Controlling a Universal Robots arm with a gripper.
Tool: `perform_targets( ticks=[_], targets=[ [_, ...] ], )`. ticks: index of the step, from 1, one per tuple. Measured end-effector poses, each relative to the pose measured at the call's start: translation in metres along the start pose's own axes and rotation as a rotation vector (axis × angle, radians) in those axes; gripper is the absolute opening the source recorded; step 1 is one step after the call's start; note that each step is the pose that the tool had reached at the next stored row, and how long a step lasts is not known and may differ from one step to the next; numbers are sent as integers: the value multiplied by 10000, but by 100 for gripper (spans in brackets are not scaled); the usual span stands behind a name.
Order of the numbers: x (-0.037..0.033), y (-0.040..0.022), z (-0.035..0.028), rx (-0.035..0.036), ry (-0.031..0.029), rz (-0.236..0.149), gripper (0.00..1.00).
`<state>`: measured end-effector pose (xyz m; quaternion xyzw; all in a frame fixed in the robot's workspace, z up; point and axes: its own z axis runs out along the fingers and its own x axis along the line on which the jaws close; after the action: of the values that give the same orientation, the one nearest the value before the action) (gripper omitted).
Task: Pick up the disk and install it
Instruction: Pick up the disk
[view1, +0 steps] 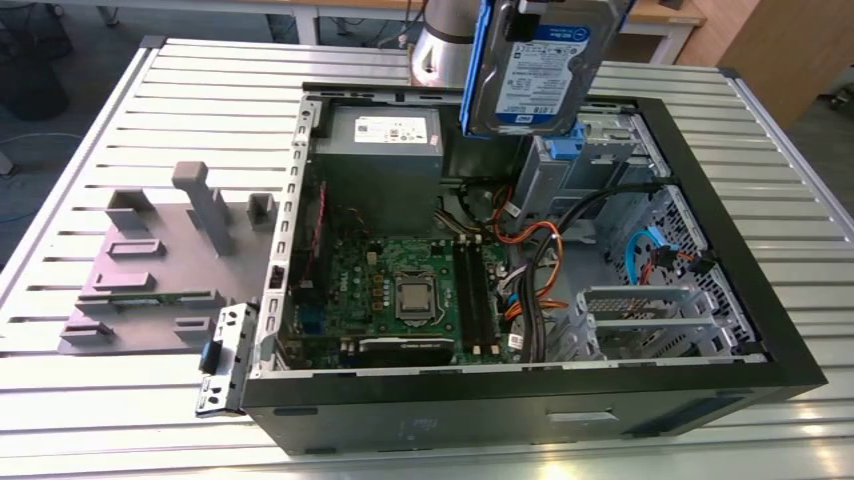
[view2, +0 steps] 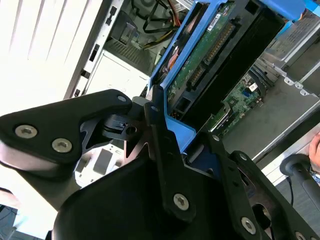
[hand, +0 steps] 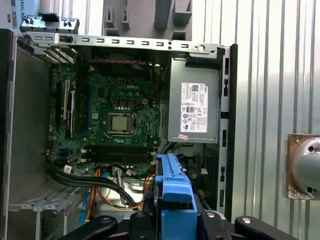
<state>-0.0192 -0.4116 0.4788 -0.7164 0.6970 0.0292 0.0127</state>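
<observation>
Above the open computer case (view1: 534, 405), the gripper (view2: 186, 139) pinches the disk (view1: 545, 65) by what seems its blue carrier frame (hand: 172, 185).

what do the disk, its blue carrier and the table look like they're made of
Disk: silvery metal casing, dull sheen, under a glossy paper-like label. Carrier: blue moulded plastic, smooth, by its uniform colour and rounded edges. Table: pale ribbed metal, probably aluminium, from the bright slatted sheen.
</observation>
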Motion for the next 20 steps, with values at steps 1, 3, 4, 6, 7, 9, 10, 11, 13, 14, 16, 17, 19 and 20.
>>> perform_targets(
  ticks=[1, 3, 4, 6, 7, 9, 10, 11, 13, 14, 16, 17, 19, 20],
  targets=[
    [2, 0, 0, 0, 0, 0, 37],
    [6, 0, 0, 0, 0, 0, 37],
    [7, 0, -1, 0, 1, 0, 37],
    [311, 4, -16, -4, 148, 3, 37],
    [312, 4, -16, -4, 148, 4, 37],
    [315, 4, -16, -4, 151, 3, 37],
    [316, 4, -16, -5, 152, 3, 37],
    [470, 6, -20, -8, 305, 7, 37],
    [620, 11, -26, -16, 583, 14, 37],
    [621, 11, -26, -16, 585, 14, 37],
    [625, 11, -26, -16, 593, 14, 37],
    [641, 11, -26, -17, 618, 15, 37],
    [662, 12, -27, -17, 641, 15, 37],
    [664, 12, -27, -17, 641, 15, 37]
  ],
)
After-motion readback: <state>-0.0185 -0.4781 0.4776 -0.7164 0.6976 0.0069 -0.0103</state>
